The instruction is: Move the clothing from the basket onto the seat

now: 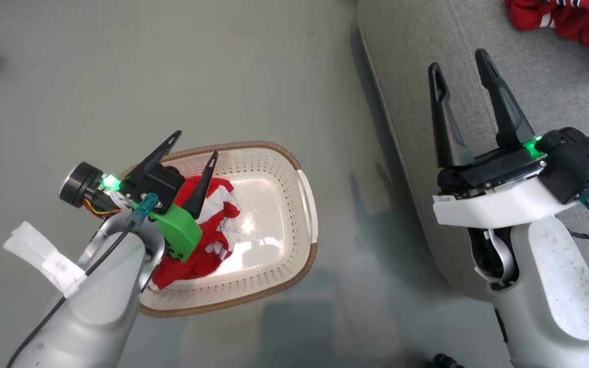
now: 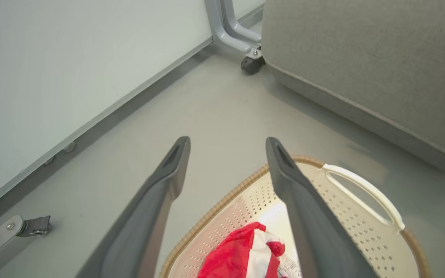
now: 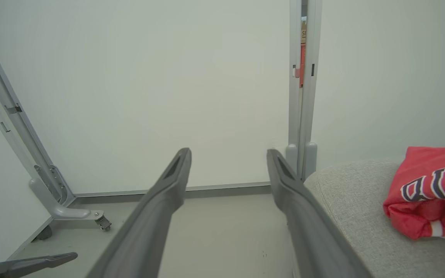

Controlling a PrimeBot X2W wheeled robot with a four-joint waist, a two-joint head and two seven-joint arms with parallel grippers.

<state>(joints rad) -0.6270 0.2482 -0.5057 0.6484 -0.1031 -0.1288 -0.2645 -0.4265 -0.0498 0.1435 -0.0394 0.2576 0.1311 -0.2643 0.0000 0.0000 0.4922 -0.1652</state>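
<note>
Of two red garments, the jersey [image 1: 570, 20] lies on the one seat [image 1: 407, 51] and the other garment [image 1: 219, 237] lies crumpled in the single basket [image 1: 274, 146]. The left hand [image 1: 196, 144] hangs over it, fingers apart and empty, likely poised to pick it up. The right hand [image 1: 457, 61], also spread and holding nothing, hovers over the seat's edge.

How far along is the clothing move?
Done: the jersey lies on the seat. In hand: nothing yet; the left gripper hangs open above the red garment in the basket, the right gripper open over the seat. Left: grasp that garment and move it.
</note>
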